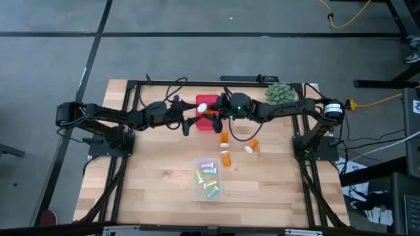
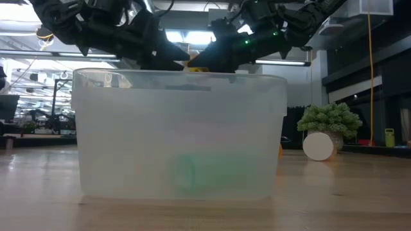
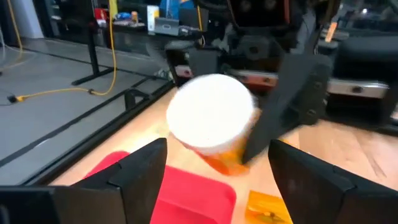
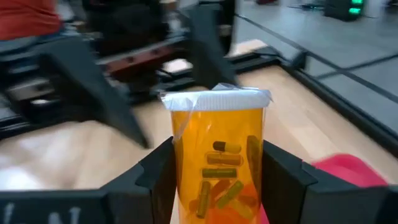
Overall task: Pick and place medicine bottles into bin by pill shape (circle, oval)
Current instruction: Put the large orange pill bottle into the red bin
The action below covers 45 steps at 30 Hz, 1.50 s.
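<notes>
The left gripper [image 1: 186,124], fingers apart and holding nothing, hovers just left of the red bin [image 1: 207,115] at the far middle of the table, facing the white cap of the orange bottle [image 4: 218,163], probably about to take hold of it. The right gripper [image 1: 214,116] is clamped on that bottle from both sides, holding it level over the red bin; its pills look oval. Three more orange bottles [image 1: 226,158] lie nearer, beside the clear bin [image 1: 197,190].

Right hand [image 4: 217,180] clamped, left hand [image 3: 211,165] spread
</notes>
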{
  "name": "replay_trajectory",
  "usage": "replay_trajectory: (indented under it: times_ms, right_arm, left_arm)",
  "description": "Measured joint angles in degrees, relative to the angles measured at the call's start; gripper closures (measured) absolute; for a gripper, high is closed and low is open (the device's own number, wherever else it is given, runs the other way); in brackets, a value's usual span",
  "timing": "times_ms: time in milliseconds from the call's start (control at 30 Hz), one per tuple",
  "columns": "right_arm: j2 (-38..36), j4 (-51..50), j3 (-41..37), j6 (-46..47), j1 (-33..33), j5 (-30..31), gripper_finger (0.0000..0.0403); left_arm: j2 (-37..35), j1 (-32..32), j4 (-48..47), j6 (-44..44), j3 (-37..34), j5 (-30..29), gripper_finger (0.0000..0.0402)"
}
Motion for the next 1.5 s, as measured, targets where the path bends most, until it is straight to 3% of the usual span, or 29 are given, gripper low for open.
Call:
replay_trajectory:
  times_ms: [267,500,933,1300,1500]
  right_arm:
    - [0.0,1.4,0.0,-1.3,0.0,-6.4,0.0220]
    - [0.0,4.2,0.0,-2.7,0.0,-11.1,0.0220]
    - [0.0,4.9,0.0,-2.1,0.1,-12.0,0.0220]
    - [0.0,4.7,0.0,-1.1,0.1,-11.9,0.0191]
    - [0.0,4.4,0.0,-1.0,0.1,-12.0,0.0189]
  left_arm:
    - [0.0,-0.1,4.6,0.0,0.0,0.2,0.0124]
    - [0.0,-0.3,4.9,-1.7,0.0,4.0,0.0124]
    - [0.0,-0.3,6.2,-2.9,0.0,4.6,0.0126]
    - [0.0,-0.3,6.6,-2.8,0.0,6.4,0.0200]
    - [0.0,-0.3,6.9,-2.8,0.0,6.4,0.0207]
